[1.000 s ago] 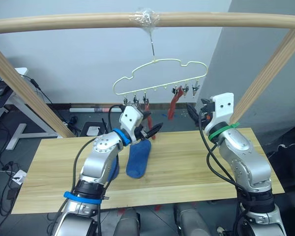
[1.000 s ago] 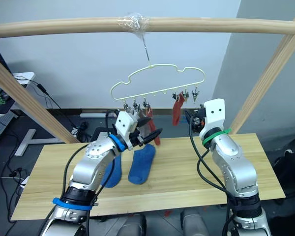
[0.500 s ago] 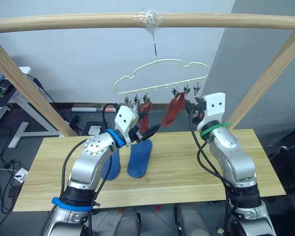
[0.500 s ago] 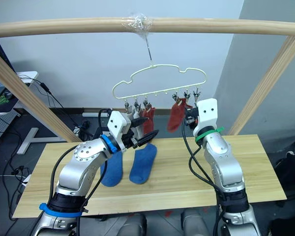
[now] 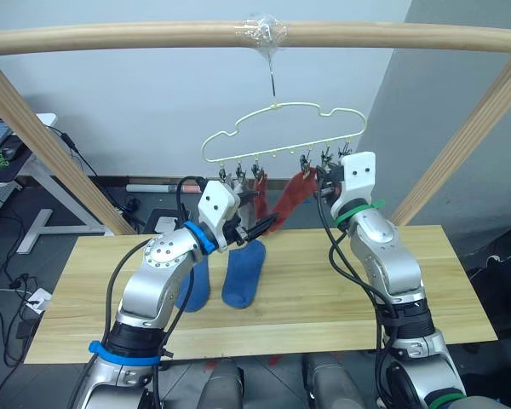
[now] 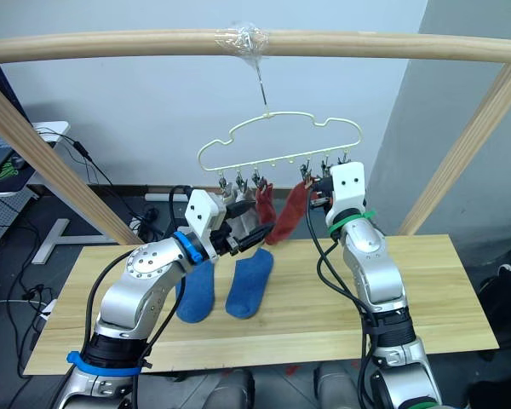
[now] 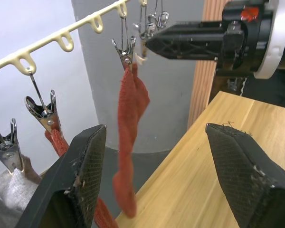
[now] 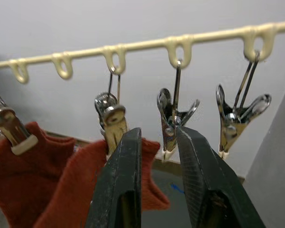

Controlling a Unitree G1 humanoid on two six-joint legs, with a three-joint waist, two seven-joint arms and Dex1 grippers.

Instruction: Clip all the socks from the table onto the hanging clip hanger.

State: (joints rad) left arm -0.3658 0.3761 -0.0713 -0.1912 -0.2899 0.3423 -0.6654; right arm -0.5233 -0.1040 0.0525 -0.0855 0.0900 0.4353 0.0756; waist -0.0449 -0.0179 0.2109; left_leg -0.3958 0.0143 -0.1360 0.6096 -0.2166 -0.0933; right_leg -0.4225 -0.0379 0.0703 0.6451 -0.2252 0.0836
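Observation:
Two blue socks (image 5: 243,274) (image 5: 193,288) lie on the table (image 5: 324,294) under my left arm. The clip hanger (image 5: 281,128) hangs from the pole. A rust-red sock (image 7: 130,118) is clipped near its right end and slants toward my left gripper (image 5: 266,210). That gripper is open just below the clips with nothing in it. Further left hang a second red sock (image 7: 57,142) and a grey sock (image 7: 9,209). My right gripper (image 8: 156,135) is up at the right-hand clips. It is open by a narrow gap, with an empty clip (image 8: 173,121) at its tips.
A round wooden pole frame (image 5: 153,36) spans the top, with slanted legs (image 5: 47,136) (image 5: 460,145) at both sides of the table. A desk and cables (image 5: 8,170) lie beyond the left side.
My right gripper has moved left, to the hanger's right-hand clips. The clipped red sock now slants toward the left. My left gripper has risen slightly.

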